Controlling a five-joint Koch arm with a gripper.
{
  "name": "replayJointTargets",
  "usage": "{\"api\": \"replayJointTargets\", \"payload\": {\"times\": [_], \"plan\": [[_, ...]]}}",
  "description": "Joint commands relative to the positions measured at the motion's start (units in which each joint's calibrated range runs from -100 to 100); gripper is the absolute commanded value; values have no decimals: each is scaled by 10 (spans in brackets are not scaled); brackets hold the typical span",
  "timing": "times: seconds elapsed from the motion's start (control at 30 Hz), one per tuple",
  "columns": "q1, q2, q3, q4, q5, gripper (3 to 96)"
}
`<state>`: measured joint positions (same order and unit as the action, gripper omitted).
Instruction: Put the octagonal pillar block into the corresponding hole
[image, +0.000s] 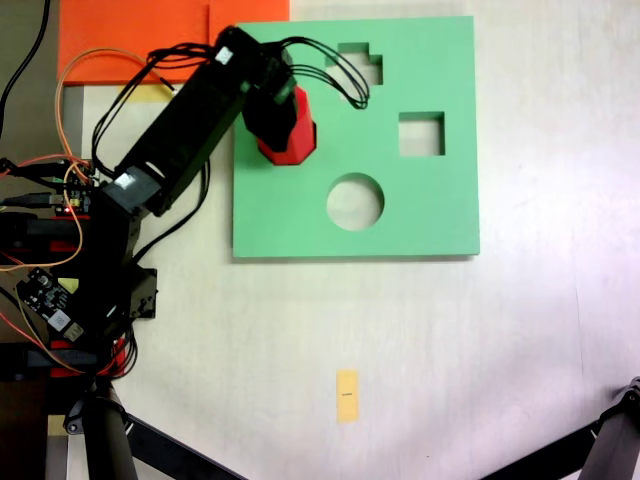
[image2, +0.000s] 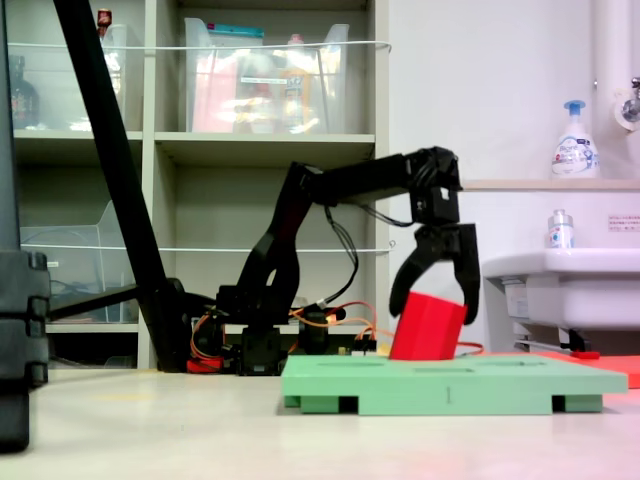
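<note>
Green board (image2: 450, 385) bears tilted red block (image2: 428, 327) between open pincer (image2: 436, 292) fingers.

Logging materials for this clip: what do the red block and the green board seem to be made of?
The bright red octagonal pillar block looks like matte foam: uniform colour, no gloss, soft edges. The flat square green board looks like the same dense foam, judging by its dull surface, thick slab edge and cleanly cut holes. Painted wood or plastic can't be excluded.
</note>
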<state>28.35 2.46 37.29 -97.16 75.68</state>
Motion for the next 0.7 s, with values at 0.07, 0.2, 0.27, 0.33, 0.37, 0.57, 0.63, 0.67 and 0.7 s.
{"api": "replayJointTargets", "payload": {"times": [0.07, 0.2, 0.27, 0.33, 0.37, 0.57, 0.63, 0.67, 0.7], "plan": [[6, -2, 66, 12, -3, 409], [6, 14, 66, 12, -4, 409], [5, 20, 63, 9, -4, 409], [5, 28, 60, 2, -4, 411], [4, 35, 60, -4, -4, 409], [0, 48, 28, -16, -5, 409], [-1, 48, 13, -16, -7, 411], [-3, 48, 6, -16, -10, 411], [-4, 49, -1, -16, -14, 411]]}}
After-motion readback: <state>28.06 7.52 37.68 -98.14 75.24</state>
